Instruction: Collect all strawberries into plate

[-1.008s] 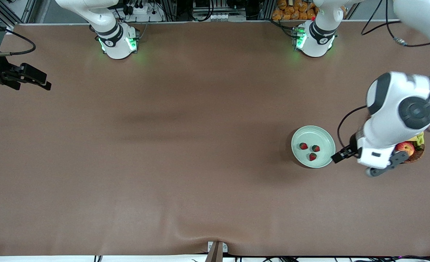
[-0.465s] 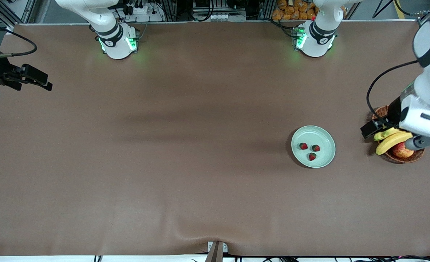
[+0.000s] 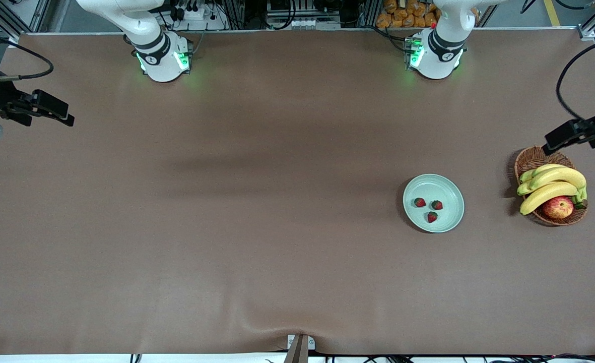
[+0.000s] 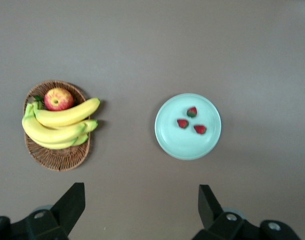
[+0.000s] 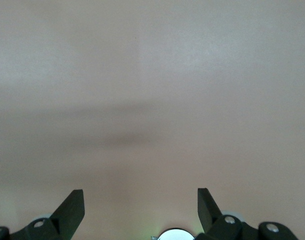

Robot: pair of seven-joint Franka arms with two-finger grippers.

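Three strawberries lie close together in the pale mint-green plate toward the left arm's end of the table. In the left wrist view the strawberries sit in the plate. My left gripper is open and empty, high above the table, apart from the plate. Only its wrist shows in the front view, at the edge above the basket. My right gripper is open and empty over bare table at the right arm's end, waiting.
A brown wicker basket with bananas and a red-yellow apple stands beside the plate, nearer the left arm's end. It also shows in the left wrist view. The right arm's wrist hangs at the table's edge.
My left arm has swung up and away from beside the plate, across the basket, to the table's edge. The basket's fruit is now uncovered. The strawberries and plate have not moved.
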